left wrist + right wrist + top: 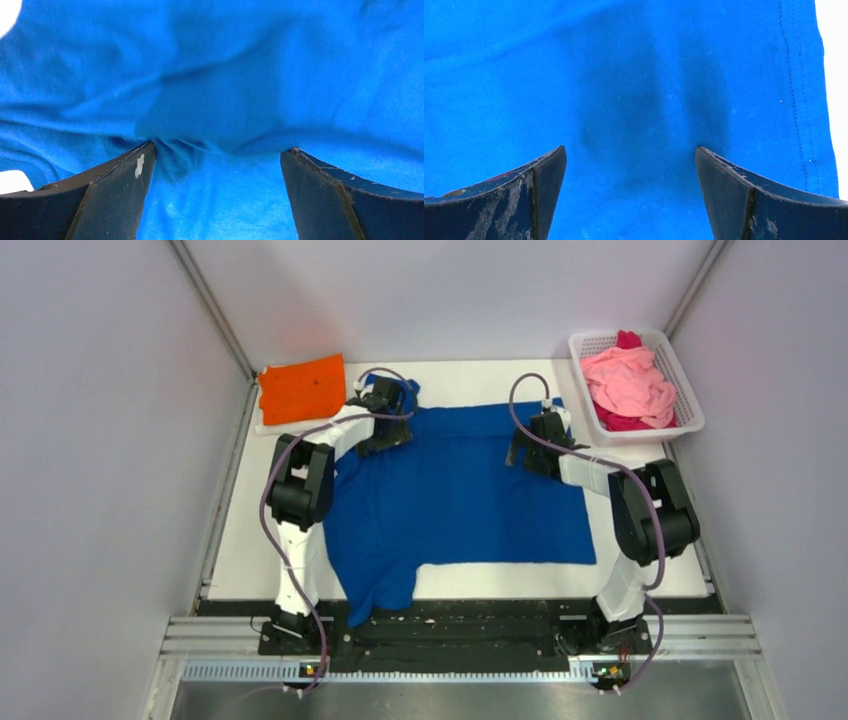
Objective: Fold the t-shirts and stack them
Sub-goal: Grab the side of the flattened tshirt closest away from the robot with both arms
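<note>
Royal-blue cloth, the blue t-shirt [460, 480], is lying spread on the white surface [500, 580]. Both hands are poising wide open, low over its far edge: the left hand [217, 155] at the rumpled far-left corner, the right hand [630, 150] near the far-right hem. I'd be pinching matching points and lifting evenly. The folded orange t-shirt [303, 388] is sitting past the far-left corner, and the pink t-shirts [628, 380] are filling the basket [690, 390] off the far-right.
</note>
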